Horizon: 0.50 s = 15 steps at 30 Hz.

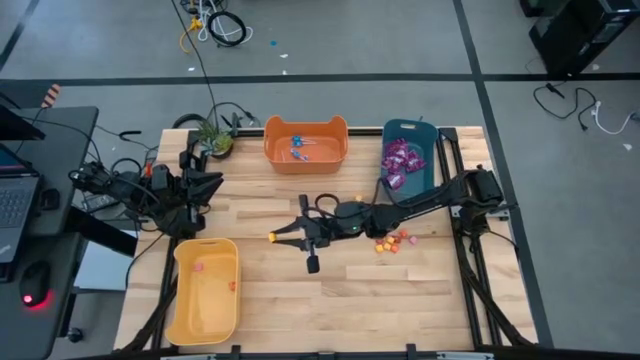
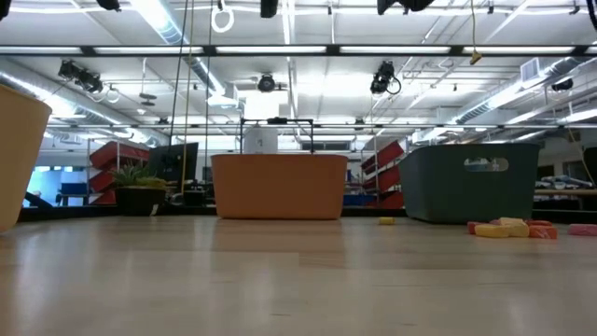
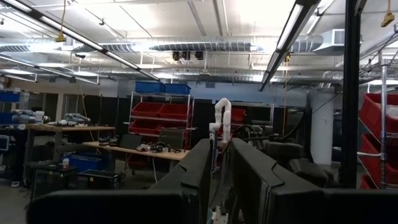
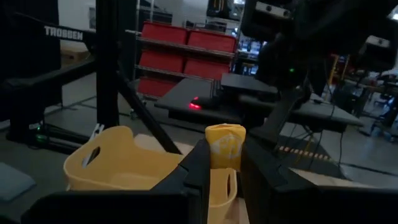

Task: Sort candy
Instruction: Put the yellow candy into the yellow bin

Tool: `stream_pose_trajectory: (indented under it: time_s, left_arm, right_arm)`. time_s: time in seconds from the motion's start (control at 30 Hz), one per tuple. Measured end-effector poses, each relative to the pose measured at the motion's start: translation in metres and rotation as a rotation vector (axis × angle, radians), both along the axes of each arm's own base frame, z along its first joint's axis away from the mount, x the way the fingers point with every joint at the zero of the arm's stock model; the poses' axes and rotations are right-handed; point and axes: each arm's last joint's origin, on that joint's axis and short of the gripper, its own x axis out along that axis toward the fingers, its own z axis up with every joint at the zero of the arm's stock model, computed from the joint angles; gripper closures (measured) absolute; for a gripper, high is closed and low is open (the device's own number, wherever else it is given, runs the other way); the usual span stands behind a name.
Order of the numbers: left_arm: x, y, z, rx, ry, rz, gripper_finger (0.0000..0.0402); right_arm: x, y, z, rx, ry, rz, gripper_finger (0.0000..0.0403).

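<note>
My right gripper (image 1: 280, 237) reaches level across the middle of the table and is shut on a small yellow wrapped candy (image 4: 225, 146). It stands just right of and beyond the yellow bin (image 1: 205, 290), which holds a few small pieces. Loose orange, red and pink candy (image 1: 393, 242) lies on the wood under the right arm. Blue lollipops (image 1: 300, 147) lie in the orange bin (image 1: 305, 128). Purple packets (image 1: 400, 160) fill the teal bin (image 1: 425, 135). My left gripper (image 3: 219, 180) is drawn back at the table's left edge, slightly open and empty, pointing up into the room. My right gripper pinches the yellow candy (image 1: 272, 237) between its two fingers (image 4: 199, 165). The fingers lie level and point toward the table's left edge. The candy's upper end (image 4: 225, 132) sticks up above the fingers, and the piece hangs clear of the table.
A potted plant (image 1: 213, 137) stands at the far left corner by the orange bin. One stray piece (image 2: 386, 221) lies just left of the teal bin. Bare wood runs along the near half of the table, right of the yellow bin.
</note>
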Motion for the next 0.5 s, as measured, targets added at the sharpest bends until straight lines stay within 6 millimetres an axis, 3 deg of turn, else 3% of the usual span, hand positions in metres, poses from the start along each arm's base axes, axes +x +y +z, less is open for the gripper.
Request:
stream_pose_trajectory:
  time_s: [0.5]
  left_arm:
    - [-0.001,0.000,0.001,-0.004,-0.010,-0.006,0.0335]
  right_arm:
    - [0.062,0.011,0.004,-0.028,-0.061,0.075,0.0339]
